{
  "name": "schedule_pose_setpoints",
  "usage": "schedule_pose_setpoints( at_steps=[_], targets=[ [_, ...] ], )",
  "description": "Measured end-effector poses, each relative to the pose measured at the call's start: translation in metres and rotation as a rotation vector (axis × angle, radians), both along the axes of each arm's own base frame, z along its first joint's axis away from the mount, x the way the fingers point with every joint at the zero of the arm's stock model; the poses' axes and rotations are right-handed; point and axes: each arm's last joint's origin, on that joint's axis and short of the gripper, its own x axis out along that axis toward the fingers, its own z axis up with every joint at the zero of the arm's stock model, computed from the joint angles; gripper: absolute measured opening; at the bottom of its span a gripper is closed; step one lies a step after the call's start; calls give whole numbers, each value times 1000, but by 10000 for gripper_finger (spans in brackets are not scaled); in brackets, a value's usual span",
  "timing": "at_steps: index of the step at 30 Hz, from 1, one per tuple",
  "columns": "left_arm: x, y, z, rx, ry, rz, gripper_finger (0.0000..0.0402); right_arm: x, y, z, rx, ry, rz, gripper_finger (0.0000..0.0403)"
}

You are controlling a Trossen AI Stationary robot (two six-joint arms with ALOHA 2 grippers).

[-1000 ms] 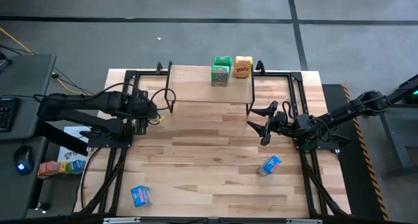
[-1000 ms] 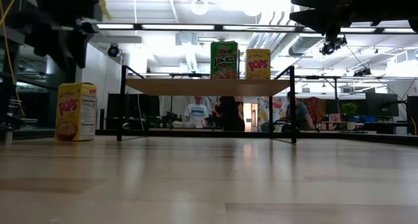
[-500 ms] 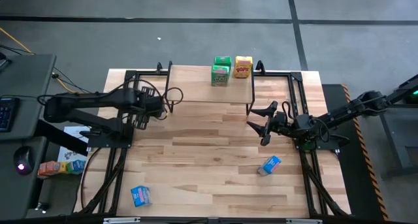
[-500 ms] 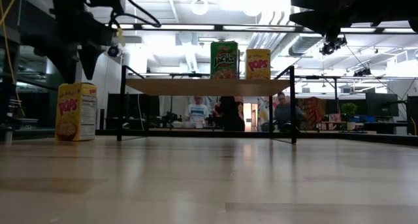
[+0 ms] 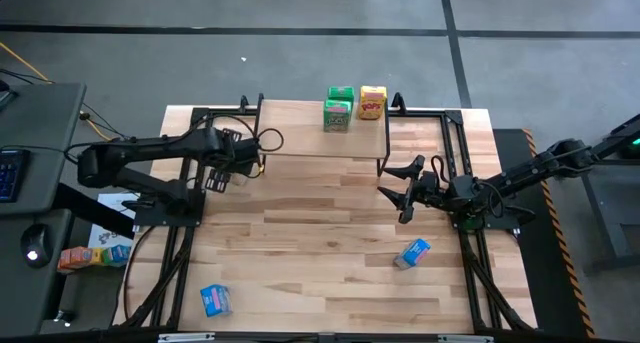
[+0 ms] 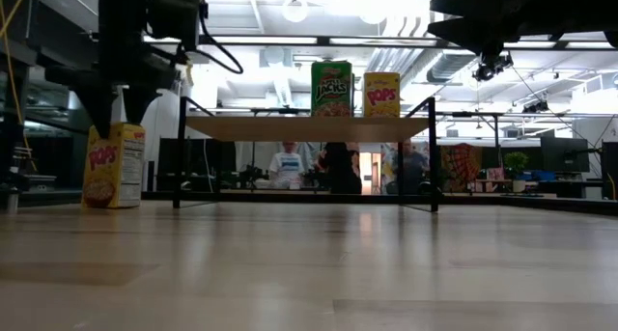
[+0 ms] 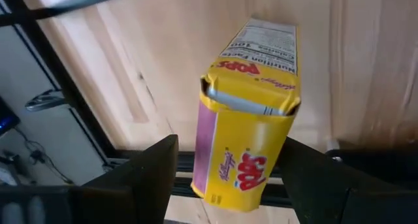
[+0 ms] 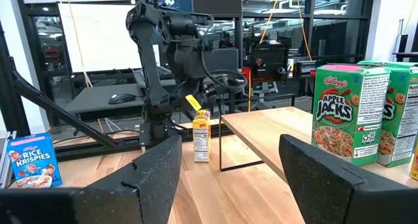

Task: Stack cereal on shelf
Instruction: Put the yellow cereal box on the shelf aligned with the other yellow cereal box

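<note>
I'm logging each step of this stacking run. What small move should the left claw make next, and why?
Probably lower straight down. The left claw is open, its fingers either side of the upright yellow Pops box and mostly above it, not yet gripping. The right claw waits near the shelf.

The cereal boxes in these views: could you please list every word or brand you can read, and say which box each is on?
"POPS": yellow box beneath the left gripper, standing on the table.
"POPS": yellow box on the shelf.
"Apple Jacks", "Kellogg's": green box on the shelf.
"Rice Krispies": blue box.
Nutrition panel on the first yellow box: "Nutrition Facts", "Calories 100"; the fine print is too small to read.
Right gripper holds nothing.
</note>
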Motion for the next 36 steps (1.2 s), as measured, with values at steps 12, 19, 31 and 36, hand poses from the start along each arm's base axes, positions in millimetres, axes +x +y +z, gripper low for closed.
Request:
schedule_pose_setpoints(
  at_steps=[12,19,31,36],
  targets=[
    [8,3,-12,-115,26,35,245,0,0,0,0,3,0,251],
    [7,2,-12,-114,21,59,239,0,0,0,-1,4,0,251],
    [7,2,-5,-113,26,95,150,0,0,-1,-4,13,0,251],
    [10,1,16,-152,-16,169,139,0,0,-1,-5,13,0,251]
  ],
)
